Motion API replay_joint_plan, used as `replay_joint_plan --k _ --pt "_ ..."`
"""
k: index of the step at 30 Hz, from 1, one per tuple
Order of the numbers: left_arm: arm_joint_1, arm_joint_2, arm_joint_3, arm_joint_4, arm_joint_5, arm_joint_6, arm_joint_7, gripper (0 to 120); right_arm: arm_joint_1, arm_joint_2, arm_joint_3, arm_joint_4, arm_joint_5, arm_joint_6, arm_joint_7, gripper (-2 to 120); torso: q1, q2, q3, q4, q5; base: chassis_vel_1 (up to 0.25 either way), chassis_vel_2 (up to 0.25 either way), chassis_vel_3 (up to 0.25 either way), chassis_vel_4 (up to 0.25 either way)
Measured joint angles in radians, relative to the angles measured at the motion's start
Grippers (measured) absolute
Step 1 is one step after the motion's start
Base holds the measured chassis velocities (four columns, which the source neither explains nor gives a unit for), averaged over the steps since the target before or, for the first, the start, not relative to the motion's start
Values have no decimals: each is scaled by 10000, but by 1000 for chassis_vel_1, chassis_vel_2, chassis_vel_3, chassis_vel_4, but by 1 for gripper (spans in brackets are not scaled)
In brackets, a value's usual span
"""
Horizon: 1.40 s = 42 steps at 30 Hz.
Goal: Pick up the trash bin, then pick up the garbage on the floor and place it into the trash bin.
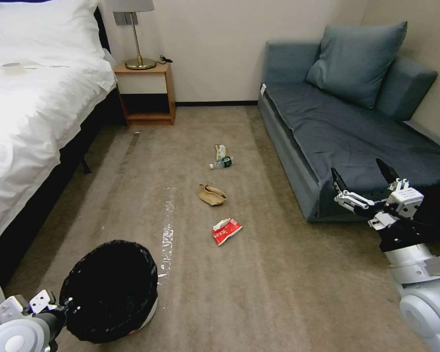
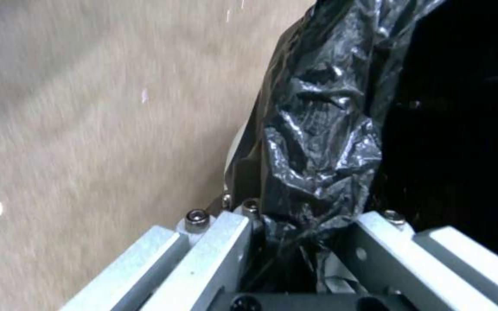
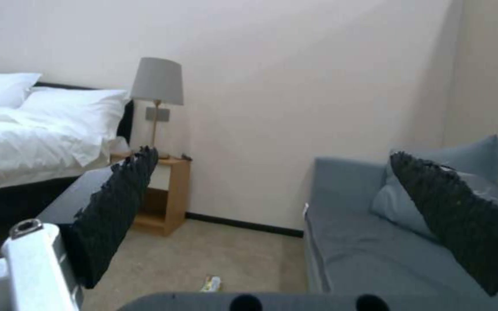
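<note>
Bin [image 1: 110, 291] on carpet, left gripper [image 2: 295, 242] pinching its black bag rim. Right gripper [image 1: 359, 178] wide open, empty, by sofa [image 1: 337, 132].

Left claw [image 2: 295, 255] tips behind bin liner [image 2: 318, 142]

Head view downward; wrist views close, forward.

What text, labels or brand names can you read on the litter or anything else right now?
None legible.
Red-and-white snack packet: white print, too small to read.
Clear bottle: green label, blurred.
Yellow-brown snack wrapper: print unreadable.
Tan paper bag: no print visible.
</note>
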Motion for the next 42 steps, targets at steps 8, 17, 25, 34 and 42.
replay_joint_plan --k 8,17,25,34,42 --pt "-428 319 -1143 -1068 896 -81 593 1 885 119 -43 72 480 -331 448 100 0 0 -2 6 -3 0 0 0 0" --pt "-784 527 -2258 -1049 792 273 1151 1 1745 877 -761 -178 95 -397 1261 100 0 0 -2 9 1 0 0 0 0" --pt "-895 436 -2118 -791 410 411 1136 1 1671 1245 -849 -263 -226 -131 1134 100 0 0 -3 7 0 0 0 0 0" --pt "-1017 402 -1934 -657 327 480 1052 1 1543 1341 -894 -417 -318 -118 867 100 0 0 -3 7 0 0 0 0 0" --pt "-1125 400 -1822 -500 198 451 926 1 1590 1292 -1094 -575 -353 -27 665 100 0 2 -3 8 3 0 0 0 0"
